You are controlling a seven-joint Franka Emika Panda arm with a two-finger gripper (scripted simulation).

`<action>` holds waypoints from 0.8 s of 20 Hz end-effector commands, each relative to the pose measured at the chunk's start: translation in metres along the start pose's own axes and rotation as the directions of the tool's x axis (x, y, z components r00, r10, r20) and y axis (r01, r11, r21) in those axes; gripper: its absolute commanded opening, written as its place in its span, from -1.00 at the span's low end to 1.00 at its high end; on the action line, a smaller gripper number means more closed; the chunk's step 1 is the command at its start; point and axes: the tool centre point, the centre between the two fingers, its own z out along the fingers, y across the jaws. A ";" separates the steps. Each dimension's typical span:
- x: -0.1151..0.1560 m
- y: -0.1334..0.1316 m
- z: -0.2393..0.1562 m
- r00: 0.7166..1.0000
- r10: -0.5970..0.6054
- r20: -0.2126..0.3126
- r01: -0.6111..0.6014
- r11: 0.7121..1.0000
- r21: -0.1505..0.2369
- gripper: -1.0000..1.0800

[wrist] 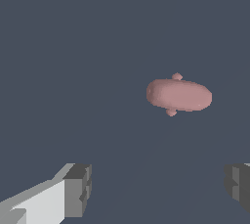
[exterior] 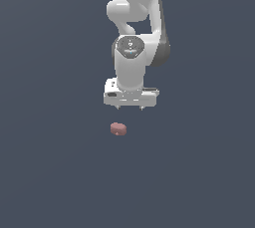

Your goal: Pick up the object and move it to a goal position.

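Plain dark grey counter. The object lies free on it, apart from the tool, which hangs released above. Approach step; next requires centring over the object, then descent.

Arm cut off by exterior view's upper edge. Wrist view: tool fingers cropped at frame edges, tips only partly visible.

Reddish-brown object, white arm, seemingly grey-tipped claw
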 end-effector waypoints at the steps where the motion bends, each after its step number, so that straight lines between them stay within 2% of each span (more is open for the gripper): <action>1: 0.000 0.000 0.000 1.000 0.000 0.000 0.000 1.000 0.000 0.92; 10: 0.007 0.010 -0.012 0.999 -0.034 -0.032 0.033 0.999 -0.029 0.92; 16: 0.007 0.011 -0.013 0.999 -0.034 -0.033 0.033 0.999 -0.031 0.92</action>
